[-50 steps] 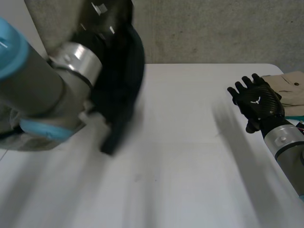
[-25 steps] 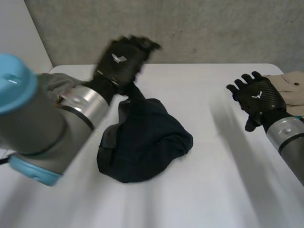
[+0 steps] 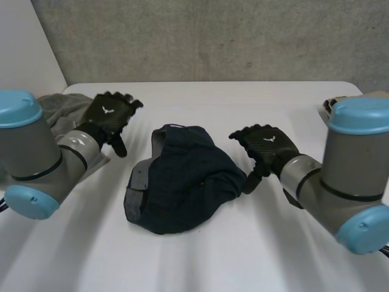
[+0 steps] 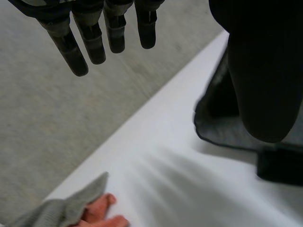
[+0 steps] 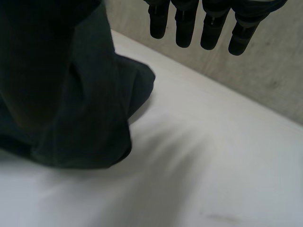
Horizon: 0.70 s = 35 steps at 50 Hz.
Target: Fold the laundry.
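Observation:
A dark navy garment lies crumpled in a heap in the middle of the white table, with a grey lining showing at its left edge. My left hand hovers open just left of the heap, apart from it, its fingers straight and holding nothing. The garment's grey-lined edge lies beside that hand's thumb. My right hand is open at the heap's right edge, thumb close to the cloth. Its fingers hang straight above bare table, with the garment beside them.
A grey cloth lies at the table's back left, behind my left arm. An orange cloth lies under the corner of that grey cloth. A beige cloth sits at the back right. A concrete wall stands behind the table.
My left hand let go of the dark garment, which dropped onto the table, and then drew back to the left. My right hand came in from the far right to the garment's right edge.

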{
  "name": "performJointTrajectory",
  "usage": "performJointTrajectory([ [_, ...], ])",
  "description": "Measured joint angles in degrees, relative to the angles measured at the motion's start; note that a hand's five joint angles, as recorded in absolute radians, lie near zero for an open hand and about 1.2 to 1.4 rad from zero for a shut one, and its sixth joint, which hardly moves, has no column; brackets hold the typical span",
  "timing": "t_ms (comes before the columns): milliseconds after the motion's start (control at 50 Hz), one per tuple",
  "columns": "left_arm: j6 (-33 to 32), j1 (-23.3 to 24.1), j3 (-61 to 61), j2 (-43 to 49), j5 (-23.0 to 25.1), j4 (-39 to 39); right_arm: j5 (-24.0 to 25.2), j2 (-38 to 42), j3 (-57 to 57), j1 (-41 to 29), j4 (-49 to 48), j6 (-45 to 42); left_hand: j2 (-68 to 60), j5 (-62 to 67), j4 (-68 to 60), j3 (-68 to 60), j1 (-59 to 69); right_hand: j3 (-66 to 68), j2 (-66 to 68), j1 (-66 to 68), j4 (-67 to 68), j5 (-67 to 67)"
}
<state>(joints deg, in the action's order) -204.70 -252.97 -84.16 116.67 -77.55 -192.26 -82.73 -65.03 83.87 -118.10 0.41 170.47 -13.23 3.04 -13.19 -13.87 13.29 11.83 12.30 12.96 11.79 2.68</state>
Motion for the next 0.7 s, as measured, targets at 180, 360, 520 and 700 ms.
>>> performJointTrajectory([
  [180, -0.2, -2.84, -5.67, -5.76, 0.7, 2.42, -0.91, -1.68, -3.07, -4.65, -3.2, -16.19, 0.0, 0.0, 0.0, 0.0, 0.0, 0.0, 0.0, 0.0, 0.0, 0.0],
  [360, 4.27, -7.82, -15.71, -17.35, 0.69, 0.97, 5.5, 1.85, -7.68, -13.39, -3.13, -41.23, 0.0, 0.0, 0.0, 0.0, 0.0, 0.0, 0.0, 0.0, 0.0, 0.0],
  [520, 8.65, -13.06, -20.47, -22.83, 0.93, -1.07, 7.87, 13.16, -14.12, -19.64, -2.95, -50.14, 0.0, 0.0, 0.0, 0.0, 0.0, 0.0, 0.0, 0.0, 0.0, 0.0],
  [700, 10.58, -16.01, -22.07, -24.09, 1.22, -1.38, 9.69, 21.97, -18.51, -21.39, -3.24, -56.36, 0.0, 0.0, 0.0, 0.0, 0.0, 25.45, 25.55, 24.15, 24.18, 23.45],
])
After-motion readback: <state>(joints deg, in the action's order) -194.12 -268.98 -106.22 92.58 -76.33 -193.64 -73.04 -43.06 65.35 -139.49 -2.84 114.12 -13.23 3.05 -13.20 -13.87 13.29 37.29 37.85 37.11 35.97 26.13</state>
